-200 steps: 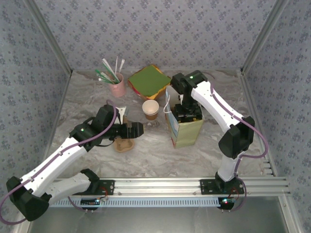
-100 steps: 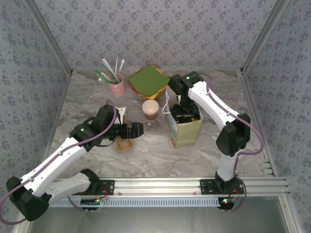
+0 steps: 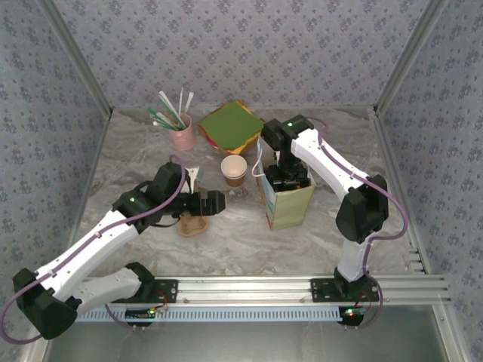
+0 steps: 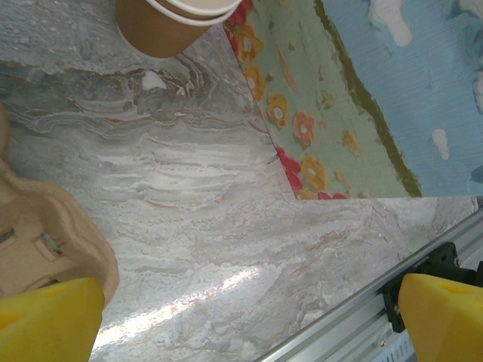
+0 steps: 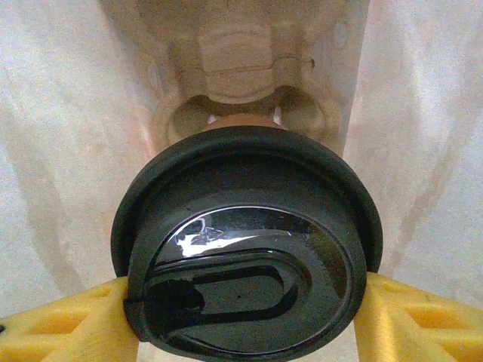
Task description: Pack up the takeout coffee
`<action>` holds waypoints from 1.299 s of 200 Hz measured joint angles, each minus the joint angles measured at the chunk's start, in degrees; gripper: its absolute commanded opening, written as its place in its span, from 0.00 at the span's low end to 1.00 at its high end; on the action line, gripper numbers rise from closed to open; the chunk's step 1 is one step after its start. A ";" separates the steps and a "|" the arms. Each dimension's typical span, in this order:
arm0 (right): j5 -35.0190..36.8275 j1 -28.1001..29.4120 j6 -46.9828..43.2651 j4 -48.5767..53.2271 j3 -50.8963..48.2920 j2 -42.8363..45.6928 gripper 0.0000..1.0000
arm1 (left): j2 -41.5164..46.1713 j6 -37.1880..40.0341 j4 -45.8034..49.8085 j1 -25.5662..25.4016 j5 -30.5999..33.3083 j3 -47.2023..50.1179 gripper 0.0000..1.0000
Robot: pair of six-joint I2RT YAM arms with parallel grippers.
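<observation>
Now | right gripper (image 5: 241,320) is clamping coffee (image 5: 245,256) inside bag (image 3: 293,205) | left gripper (image 4: 245,313) is hanging wide open, empty, beside carrier (image 4: 45,234)

Pale blue-grey walls (image 3: 249,53) printed with small floral sprigs close in the back and both sides, slim metal posts (image 3: 78,60) run up the corners, and an evenly lit, grey marble-veined tabletop (image 3: 241,237) ends at a ribbed aluminium rail (image 3: 249,286) along its near edge.

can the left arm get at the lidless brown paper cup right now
Probably yes: the left end effector is open, and only bare marbled tabletop lies between it and the lidless brown paper cup.
</observation>
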State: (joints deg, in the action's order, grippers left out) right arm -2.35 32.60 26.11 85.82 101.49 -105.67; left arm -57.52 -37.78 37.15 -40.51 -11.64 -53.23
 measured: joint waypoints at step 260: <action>0.04 -1.09 -0.17 -0.35 0.00 0.02 0.67 | -4.37 -0.90 -3.19 -5.05 0.50 -2.36 1.00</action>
State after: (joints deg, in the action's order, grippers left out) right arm -2.31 31.51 25.93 85.47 101.49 -105.65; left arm -61.89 -38.68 33.95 -45.56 -11.14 -55.59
